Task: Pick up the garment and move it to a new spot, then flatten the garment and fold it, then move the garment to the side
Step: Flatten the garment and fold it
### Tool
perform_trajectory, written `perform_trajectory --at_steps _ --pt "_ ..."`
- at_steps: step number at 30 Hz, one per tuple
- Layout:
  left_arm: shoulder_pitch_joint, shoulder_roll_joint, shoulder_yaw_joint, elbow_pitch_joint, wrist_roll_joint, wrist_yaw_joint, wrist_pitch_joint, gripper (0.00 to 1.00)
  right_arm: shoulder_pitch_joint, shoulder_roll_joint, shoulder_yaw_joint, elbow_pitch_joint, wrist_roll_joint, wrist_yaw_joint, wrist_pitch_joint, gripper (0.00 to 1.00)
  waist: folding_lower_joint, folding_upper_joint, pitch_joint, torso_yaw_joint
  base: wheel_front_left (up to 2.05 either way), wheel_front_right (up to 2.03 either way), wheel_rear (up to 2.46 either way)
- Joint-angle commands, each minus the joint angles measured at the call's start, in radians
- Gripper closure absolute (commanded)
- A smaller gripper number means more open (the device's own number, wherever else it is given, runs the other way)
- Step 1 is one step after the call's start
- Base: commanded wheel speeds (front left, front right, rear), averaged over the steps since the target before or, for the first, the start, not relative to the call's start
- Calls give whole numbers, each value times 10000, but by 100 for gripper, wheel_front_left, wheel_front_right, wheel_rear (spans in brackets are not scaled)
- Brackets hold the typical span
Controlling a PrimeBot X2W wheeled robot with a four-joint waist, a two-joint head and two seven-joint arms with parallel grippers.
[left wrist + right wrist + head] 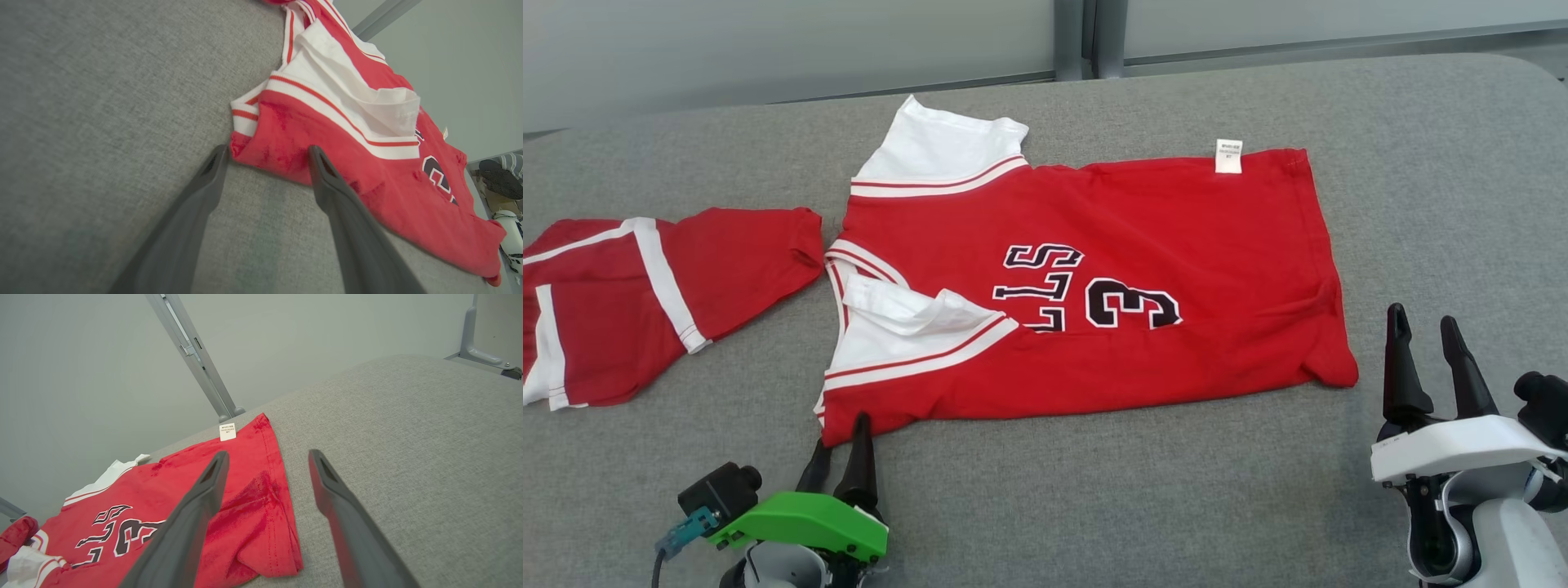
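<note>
red jersey [1094, 286] is lying mostly flat in the middle of the grey padded table [1094, 506]. its long axis is running left to right across the head view, with the neck end pointing to the robot's left and the hem to the right. the number and letters are facing up, turned sideways. one white sleeve is sticking out on the far side and the other is lying folded over the chest on the near side. a white label [1228, 155] is showing at the far edge near the hem.

left gripper [840, 437] is sitting at the jersey's near-left corner with its fingers spread, holding nothing. its tips are pointing away from the robot and reaching the red edge; cannot tell if they are touching the cloth.

right gripper [1423, 318] is hanging just right of the near hem corner, fingers apart, empty, pointing away from the robot.

red shorts [645, 302] with white stripes are lying at the table's left, just beside the jersey's neck end.
</note>
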Motion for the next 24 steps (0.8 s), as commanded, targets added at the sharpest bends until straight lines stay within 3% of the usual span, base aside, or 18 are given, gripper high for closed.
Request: perform_trajectory --at_steps 1,4,5,6,8,10,17,24 --pt "-226 46 35 232 -119 -61 -42 0 24 -30 -4 -59 5 0 -7 0 0 60 84 -139 0 0 0" --pt "-450 46 57 539 -197 -140 -71 0 52 -30 -14 -103 21 0 10 0 0 60 140 -262 0 0 0" --pt "-511 45 49 610 -192 -169 -83 5 70 -30 -32 -114 16 0 8 0 0 60 150 -290 0 0 0" --pt "-571 40 43 672 -199 -209 -136 50 84 -30 -52 -124 7 0 5 0 0 60 161 -317 0 0 0" --pt "-668 36 68 750 -251 -304 -264 81 101 -30 -77 -134 3 0 -4 0 0 60 181 -353 0 0 0" --pt "-718 27 145 746 -415 -389 -407 100 134 -30 -120 -120 13 0 -9 0 0 60 192 -366 0 0 0" --pt "-611 20 265 168 -769 -609 -900 100 278 -30 -183 246 183 0 158 0 0 60 214 -222 0 0 0" --pt "-381 12 -60 -783 -744 -538 -986 100 145 -30 -172 1171 130 0 647 0 0 60 246 24 0 0 0"
